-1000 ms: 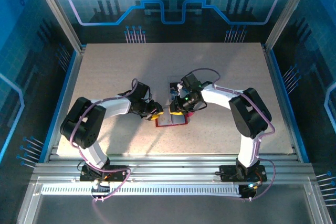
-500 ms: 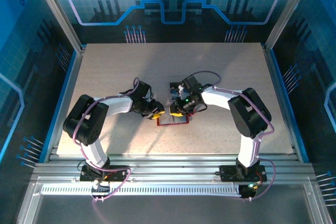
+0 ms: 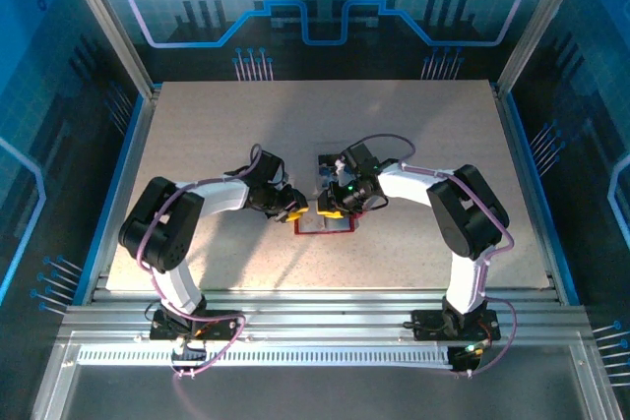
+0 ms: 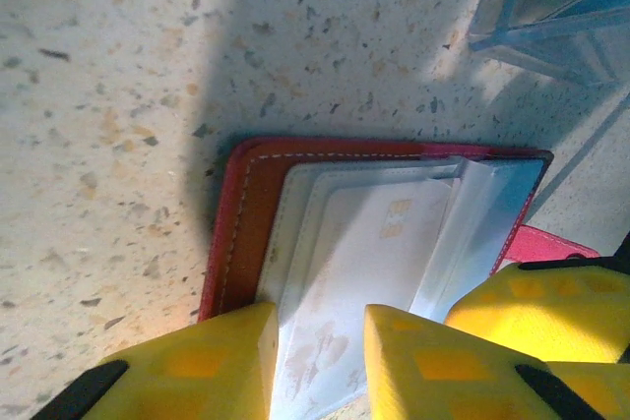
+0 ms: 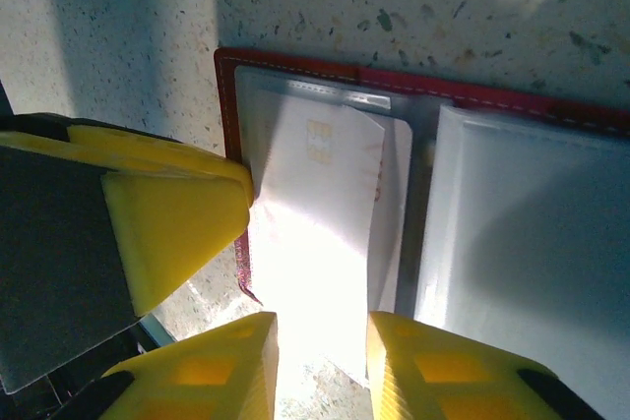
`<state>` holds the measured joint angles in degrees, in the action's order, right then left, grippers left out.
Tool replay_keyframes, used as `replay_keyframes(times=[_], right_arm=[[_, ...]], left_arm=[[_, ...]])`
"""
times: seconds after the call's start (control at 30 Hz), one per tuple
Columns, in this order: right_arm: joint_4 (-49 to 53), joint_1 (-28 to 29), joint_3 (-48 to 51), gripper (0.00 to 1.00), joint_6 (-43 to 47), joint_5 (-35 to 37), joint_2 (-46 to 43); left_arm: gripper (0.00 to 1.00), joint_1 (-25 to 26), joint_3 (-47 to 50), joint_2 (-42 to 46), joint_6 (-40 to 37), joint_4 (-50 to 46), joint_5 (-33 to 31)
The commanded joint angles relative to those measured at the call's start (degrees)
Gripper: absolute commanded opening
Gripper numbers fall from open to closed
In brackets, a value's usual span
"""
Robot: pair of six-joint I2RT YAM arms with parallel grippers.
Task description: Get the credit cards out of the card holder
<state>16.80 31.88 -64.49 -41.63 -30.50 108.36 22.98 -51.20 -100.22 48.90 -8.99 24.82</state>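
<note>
The card holder (image 3: 323, 227) lies open on the table between both arms, its red border (image 4: 241, 223) and grey pockets (image 5: 532, 243) showing. A pale pinkish-white credit card (image 4: 364, 243) (image 5: 315, 223) sticks partway out of one pocket, over the holder's edge. My left gripper (image 3: 293, 209) (image 4: 320, 371) is open, its yellow fingers apart above the card's free end. My right gripper (image 3: 331, 208) (image 5: 323, 376) is also open and straddles the same card from the other side. One left finger (image 5: 167, 228) rests at the holder's edge beside the card. The holder's red strap tab (image 4: 551, 243) pokes out near the right fingers (image 4: 532, 317).
The speckled tabletop (image 3: 197, 125) stretches wide around the holder. Blue-lit enclosure walls and metal posts (image 3: 128, 66) ring the table, and a slotted rail (image 3: 315, 351) runs along the near edge. A frame corner (image 4: 551, 7) shows beyond the holder.
My left gripper has edged right, closer to the holder. The right gripper's fingers have spread a little. The holder has shifted slightly right and away.
</note>
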Motion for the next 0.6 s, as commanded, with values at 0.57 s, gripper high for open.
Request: replay_keyframes(times=[0.57], right_arm=[[-2.43, 0.42, 0.98, 0.28, -1.29, -2.57, 2.91]], left_arm=[[0.14, -0.42, 1.87, 1.37, -0.61, -2.53, -1.27]])
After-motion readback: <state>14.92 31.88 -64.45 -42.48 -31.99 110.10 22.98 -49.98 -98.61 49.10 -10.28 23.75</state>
